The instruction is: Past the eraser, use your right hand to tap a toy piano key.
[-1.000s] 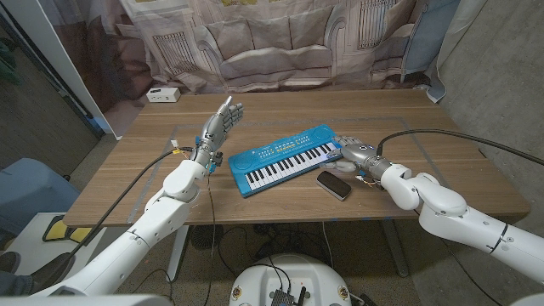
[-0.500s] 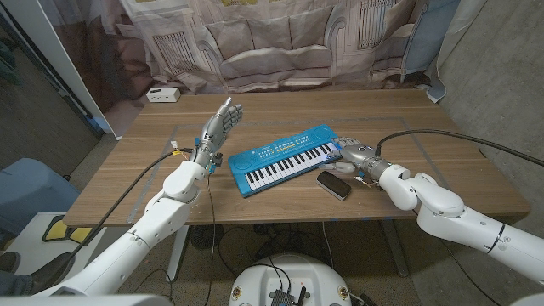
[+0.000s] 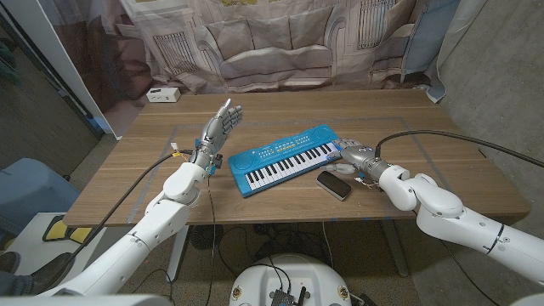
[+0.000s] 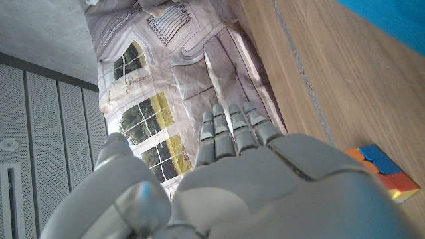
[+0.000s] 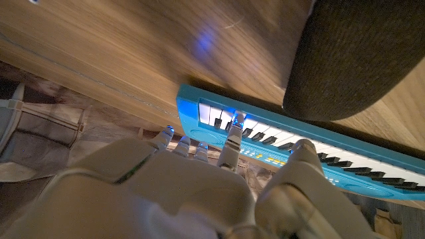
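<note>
A blue toy piano lies slantwise at the table's middle. Just in front of its right end lies a dark oblong eraser. My right hand is beyond the eraser at the piano's right end and holds nothing. In the right wrist view the hand reaches over the piano, with one fingertip on the white keys near the end, beside the eraser. My left hand is raised above the table left of the piano, fingers straight and empty.
A small white box sits at the table's back left. A coloured cube lies on the wood near my left hand. A printed curtain hangs behind the table. Bare wood stretches right of the piano.
My right arm has stayed at the piano's right end. The left hand stays raised where it was.
</note>
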